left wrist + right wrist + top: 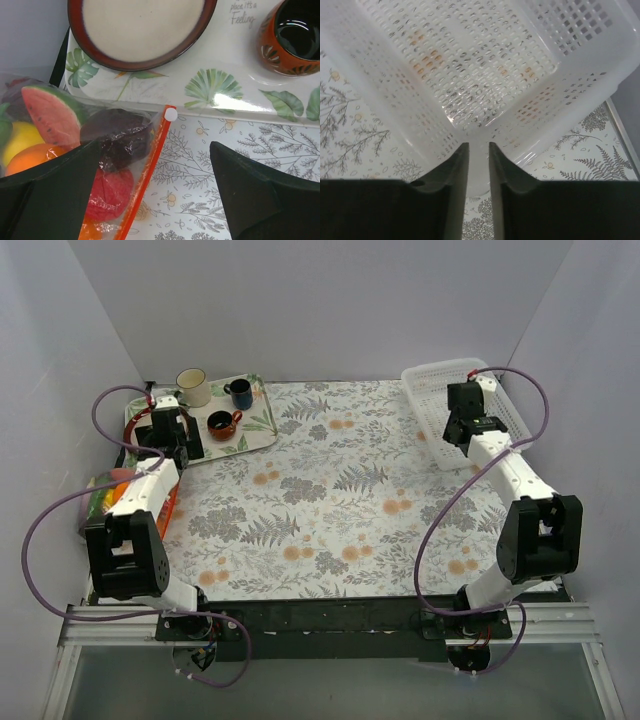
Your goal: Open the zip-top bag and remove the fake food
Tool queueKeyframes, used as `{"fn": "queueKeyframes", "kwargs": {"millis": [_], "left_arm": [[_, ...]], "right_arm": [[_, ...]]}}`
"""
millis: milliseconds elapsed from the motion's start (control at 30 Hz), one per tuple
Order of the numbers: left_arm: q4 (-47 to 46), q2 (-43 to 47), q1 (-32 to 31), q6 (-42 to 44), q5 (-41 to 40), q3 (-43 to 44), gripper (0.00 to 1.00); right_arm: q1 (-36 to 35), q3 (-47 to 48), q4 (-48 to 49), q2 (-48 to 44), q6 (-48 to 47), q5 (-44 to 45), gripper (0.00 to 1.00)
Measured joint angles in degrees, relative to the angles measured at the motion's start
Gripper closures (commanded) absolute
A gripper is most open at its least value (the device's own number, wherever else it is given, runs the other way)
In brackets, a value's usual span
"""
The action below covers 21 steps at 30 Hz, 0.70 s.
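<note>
We log the basket (470, 75) filling the upper frame, with the right gripper (479, 146) slightly open and empty above it. The tray (220, 95) runs across the top of the left wrist view. The bag (131, 120) sits lower left, clear and crinkly with an orange strip (150, 165). The food (50, 115) is inside: a watermelon slice plus maroon, red, orange and yellow pieces. The left gripper (154, 145) is released, with the strip between its fingers.

Bolted to the mounting rail (330, 625), the left arm (145, 485) and right arm (505, 470) are white links between boxy black joint housings. A thin purple cable (420, 555) loops from each arm above the rail. Short red wires (150, 397) show farthest from the rail. The fingers (260, 200) are matte black wedges.
</note>
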State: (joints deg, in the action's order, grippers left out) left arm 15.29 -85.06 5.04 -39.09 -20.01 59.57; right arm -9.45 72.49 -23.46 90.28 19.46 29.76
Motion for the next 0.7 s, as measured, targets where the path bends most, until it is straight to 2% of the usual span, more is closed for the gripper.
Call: {"fn": "queueKeyframes", "kwargs": {"millis": [33, 133, 267, 400, 567, 633, 700], "left_arm": [[-0.7, -0.4, 0.1, 0.2, -0.3, -0.2, 0.18], [-3.5, -0.7, 0.1, 1.2, -1.4, -2.8, 0.24], [-6.5, -0.6, 0.1, 2.8, -2.8, -7.8, 0.34], [-9.4, -0.3, 0.1, 4.7, -4.2, -13.0, 0.37], [-14.2, -0.3, 0.1, 6.9, -6.7, -17.4, 0.32], [-16.7, -0.3, 0.1, 7.5, -7.8, -18.5, 0.37], [-18.9, -0.3, 0.1, 8.2, -8.8, -19.5, 0.46]], "right_arm": [[0.7, 0.0, 0.1, 0.0, 0.2, 0.1, 0.9], [3.0, 0.5, -0.5, 0.9, 1.4, 0.3, 0.99], [3.3, 2.9, -1.2, 6.1, 2.6, 0.3, 0.99], [3.3, 2.9, -3.3, 11.0, 3.5, -0.2, 0.99], [3.1, 2.4, -4.1, 12.8, 4.4, -0.3, 0.99], [3.1, 2.1, -3.9, 12.7, 4.6, -0.5, 0.99], [3.1, 1.1, -3.4, 12.7, 4.7, -0.9, 0.99]]}}
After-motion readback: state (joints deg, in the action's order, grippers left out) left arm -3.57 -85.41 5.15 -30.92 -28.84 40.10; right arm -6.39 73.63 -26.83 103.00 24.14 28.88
